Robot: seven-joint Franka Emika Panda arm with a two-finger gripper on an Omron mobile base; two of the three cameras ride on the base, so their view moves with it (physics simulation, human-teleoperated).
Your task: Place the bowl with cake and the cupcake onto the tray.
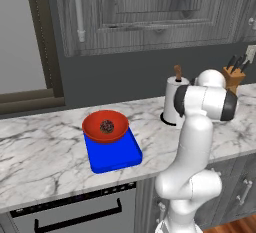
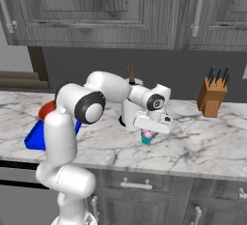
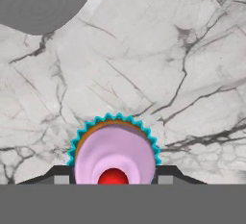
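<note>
Sitting on tray [image 1: 115, 158]: bowl with cake [image 1: 105, 126].

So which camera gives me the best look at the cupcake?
The hand view: the cupcake sits large and unobstructed from above, with teal wrapper, pink top and a red centre, between the pincer tips. In the right base view it is tiny under the pincer. In the left base view the arm blocks that spot.

2 base views flank arm, share marble counter [image 1: 45, 152]; hand view close, straight down.
</note>
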